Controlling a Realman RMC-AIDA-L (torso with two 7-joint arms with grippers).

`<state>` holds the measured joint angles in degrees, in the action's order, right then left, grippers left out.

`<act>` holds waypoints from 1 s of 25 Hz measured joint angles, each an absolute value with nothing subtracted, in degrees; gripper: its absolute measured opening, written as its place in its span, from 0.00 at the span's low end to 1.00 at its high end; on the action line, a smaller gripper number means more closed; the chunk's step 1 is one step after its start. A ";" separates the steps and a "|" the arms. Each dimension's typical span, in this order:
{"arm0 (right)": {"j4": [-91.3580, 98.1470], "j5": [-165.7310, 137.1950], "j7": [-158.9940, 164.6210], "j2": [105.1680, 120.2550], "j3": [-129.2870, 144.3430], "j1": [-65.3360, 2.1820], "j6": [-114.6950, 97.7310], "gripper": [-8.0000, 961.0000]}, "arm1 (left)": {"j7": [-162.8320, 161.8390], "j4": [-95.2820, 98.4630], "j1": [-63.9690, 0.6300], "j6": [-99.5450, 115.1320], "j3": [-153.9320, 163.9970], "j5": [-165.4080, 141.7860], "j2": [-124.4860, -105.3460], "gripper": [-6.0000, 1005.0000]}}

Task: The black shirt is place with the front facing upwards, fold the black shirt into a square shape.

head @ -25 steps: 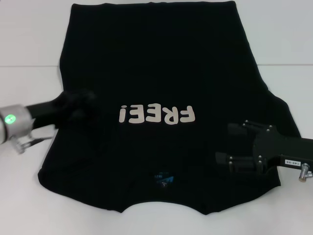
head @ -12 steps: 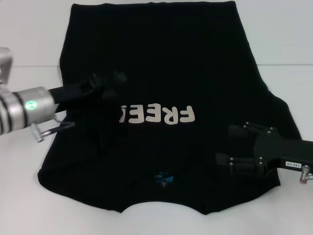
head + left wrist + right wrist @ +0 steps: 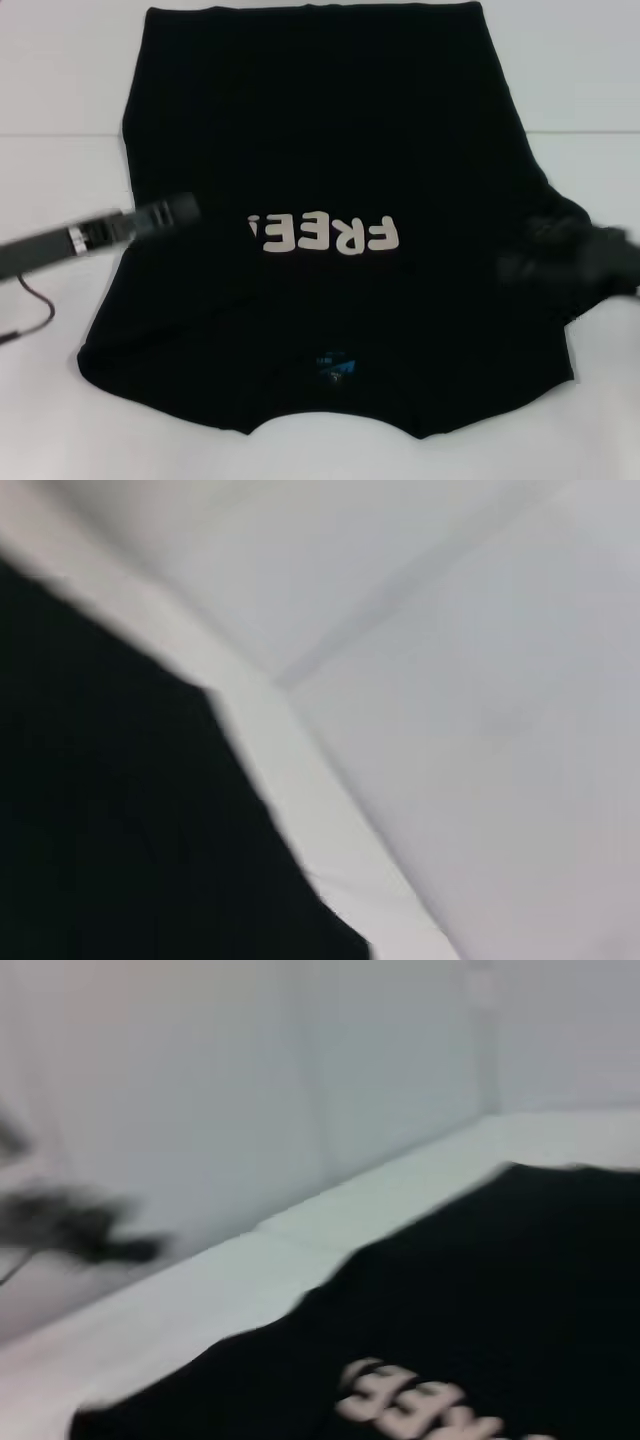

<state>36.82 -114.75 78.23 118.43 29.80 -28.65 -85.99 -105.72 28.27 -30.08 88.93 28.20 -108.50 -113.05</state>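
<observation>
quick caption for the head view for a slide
Black shirt lies flat on the white table, print up; left gripper and right gripper over its side edges.

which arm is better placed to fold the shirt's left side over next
Left, probably. The left gripper is over the shirt just inside its left edge, beside the lettering. The right gripper is at the opposite edge, across the whole shirt.

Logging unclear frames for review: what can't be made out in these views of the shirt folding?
- Left gripper, head view: motion-blurred, finger state unreadable.
- Right gripper, head view: dark smear over the black shirt, outline lost.
- Neck label, head view: too small to read.
- "FREE!" lettering, right wrist view: cut off by the edge.
</observation>
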 joint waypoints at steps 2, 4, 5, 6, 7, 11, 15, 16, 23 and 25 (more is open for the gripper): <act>39.53 -115.59 88.34 116.55 28.98 -28.42 -85.91 0.98 | -99.26 30.62 -29.14 93.19 29.44 -109.53 -113.76 0.66; 41.77 -117.53 98.41 114.53 28.93 -28.37 -85.81 0.98 | -93.46 32.78 -28.11 95.01 31.33 -111.14 -114.65 0.66; 43.26 -119.37 105.17 113.15 28.94 -28.45 -85.86 0.98 | -90.60 33.28 -27.79 94.93 32.27 -111.99 -115.00 0.66; 44.40 -121.27 110.52 112.06 28.98 -28.60 -86.02 0.98 | -87.36 33.55 -27.39 94.77 33.00 -112.96 -115.33 0.66; 45.87 -123.38 115.49 111.14 29.07 -28.88 -86.33 0.98 | -84.57 33.62 -27.06 94.67 33.48 -113.82 -115.59 0.66; 52.73 -135.73 135.87 108.79 28.89 -31.24 -88.17 0.98 | -75.78 33.72 -25.87 94.67 33.45 -115.48 -116.45 0.67; 55.99 -147.12 146.19 108.58 28.77 -35.48 -91.47 0.98 | -72.43 33.73 -25.55 95.38 33.31 -115.34 -116.58 0.67; 55.97 -149.63 146.68 108.82 28.85 -36.65 -91.67 0.98 | -71.92 33.73 -25.54 95.48 33.40 -115.39 -116.63 0.67; 47.89 -157.82 147.38 109.75 30.55 -42.08 -86.83 0.97 | -69.76 33.49 -25.55 96.24 33.45 -115.45 -117.03 0.67; 45.60 -157.70 147.39 109.51 30.64 -42.68 -84.87 0.96 | -69.73 33.46 -25.54 96.25 33.43 -115.45 -117.06 0.67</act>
<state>45.60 -157.70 147.39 109.51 30.64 -42.68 -84.87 -69.73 33.46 -25.54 96.25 33.43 -115.45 -117.06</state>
